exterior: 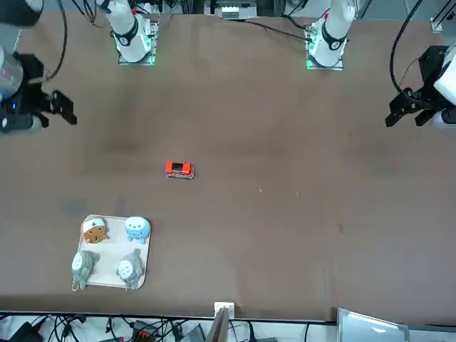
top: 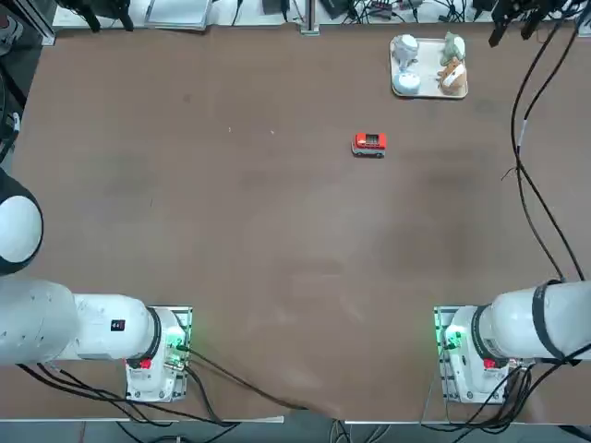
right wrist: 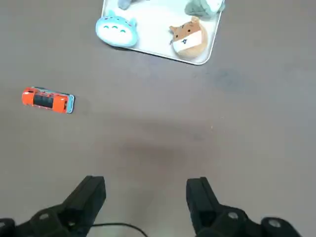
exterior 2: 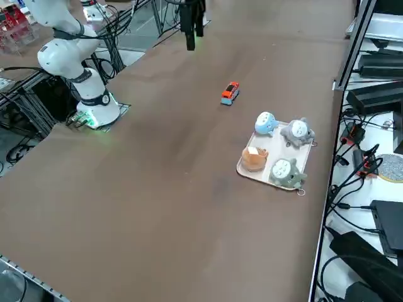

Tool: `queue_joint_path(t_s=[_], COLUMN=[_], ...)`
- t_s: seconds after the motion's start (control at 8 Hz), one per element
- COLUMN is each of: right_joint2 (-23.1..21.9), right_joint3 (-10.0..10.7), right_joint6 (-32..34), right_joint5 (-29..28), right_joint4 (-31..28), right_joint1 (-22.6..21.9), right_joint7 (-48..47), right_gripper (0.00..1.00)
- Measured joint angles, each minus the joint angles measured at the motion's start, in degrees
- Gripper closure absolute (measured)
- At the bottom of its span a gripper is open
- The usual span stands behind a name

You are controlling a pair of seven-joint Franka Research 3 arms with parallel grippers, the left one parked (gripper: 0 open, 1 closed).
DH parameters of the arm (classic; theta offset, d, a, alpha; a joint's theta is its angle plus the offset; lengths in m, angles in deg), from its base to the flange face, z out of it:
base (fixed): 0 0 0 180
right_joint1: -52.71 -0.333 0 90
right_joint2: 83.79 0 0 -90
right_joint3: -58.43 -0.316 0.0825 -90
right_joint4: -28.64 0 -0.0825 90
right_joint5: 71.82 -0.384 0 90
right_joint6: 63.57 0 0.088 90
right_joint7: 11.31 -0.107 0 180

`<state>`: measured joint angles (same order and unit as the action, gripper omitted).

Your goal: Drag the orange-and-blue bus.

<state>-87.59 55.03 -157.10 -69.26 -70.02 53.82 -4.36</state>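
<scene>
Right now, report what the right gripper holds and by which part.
Nothing. The right gripper hangs open above bare table, its fingers apart with nothing between them. The orange-and-blue bus sits untouched on the table, away from it.

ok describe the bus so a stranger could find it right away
Start at the white tray of figurines in the table's far right corner. Nearer the robot and toward the middle, the bus sits alone on bare table. It is tiny, boxy and red-orange. The right gripper hangs open, away from it.

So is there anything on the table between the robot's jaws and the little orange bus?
No. In the right wrist view only bare brown table lies between the open right gripper and the orange-and-blue bus.
</scene>
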Motion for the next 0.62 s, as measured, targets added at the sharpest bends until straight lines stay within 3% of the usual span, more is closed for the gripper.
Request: queue_joint_path(t_s=[0.25, 0.62], right_joint2=[-2.3, -1.7], right_joint3=[0.3, 0.4], right_joint6=[-0.3, -0.1], right_joint5=[-0.1, -0.1], right_joint4=[-1.1, -1.1], right_joint1=[0.0, 0.0], right_joint7=[0.4, 0.4], right_gripper=[0.00, 0.00])
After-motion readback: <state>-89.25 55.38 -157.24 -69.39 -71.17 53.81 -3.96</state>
